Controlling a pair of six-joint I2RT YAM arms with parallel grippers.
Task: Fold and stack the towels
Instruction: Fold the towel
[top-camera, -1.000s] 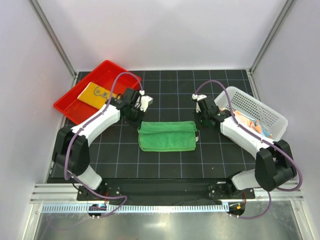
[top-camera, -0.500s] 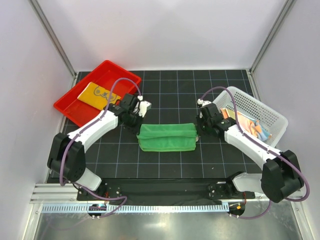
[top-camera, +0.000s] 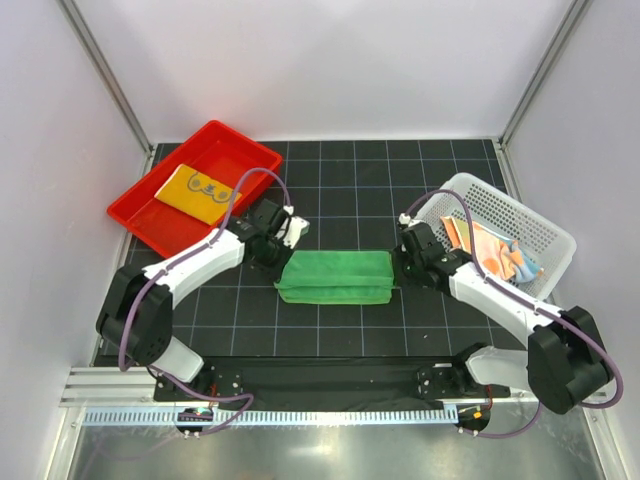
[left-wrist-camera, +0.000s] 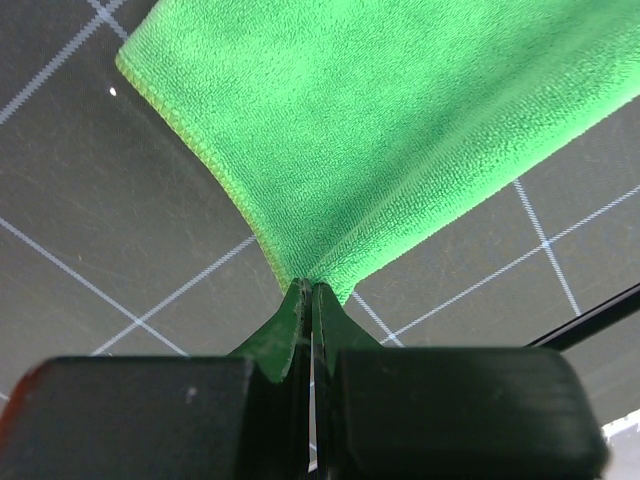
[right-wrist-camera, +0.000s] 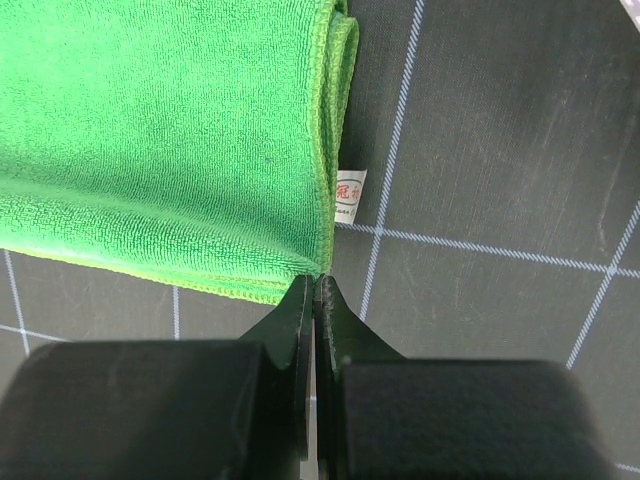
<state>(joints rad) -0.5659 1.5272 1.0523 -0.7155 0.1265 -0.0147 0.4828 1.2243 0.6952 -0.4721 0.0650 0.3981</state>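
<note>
The green towel (top-camera: 336, 277) lies folded into a long band in the middle of the black mat. My left gripper (top-camera: 281, 260) is at its left end, and the left wrist view shows it (left-wrist-camera: 310, 292) shut on a corner of the green towel (left-wrist-camera: 380, 130). My right gripper (top-camera: 400, 268) is at the right end, shut (right-wrist-camera: 318, 285) on the green towel's corner (right-wrist-camera: 160, 130). The yellow-orange towel (top-camera: 203, 190) lies folded in the red tray (top-camera: 140, 215). The pastel-striped towel (top-camera: 492, 251) lies crumpled in the white basket (top-camera: 530, 225).
The red tray stands at the back left, just behind my left arm. The white basket stands at the right, close to my right forearm. A small white label (right-wrist-camera: 349, 196) sticks out of the green towel's right edge.
Both grippers have moved toward the near side and down, carrying the green towel's corners with them. The towel now lies as a narrower, flatter band.
</note>
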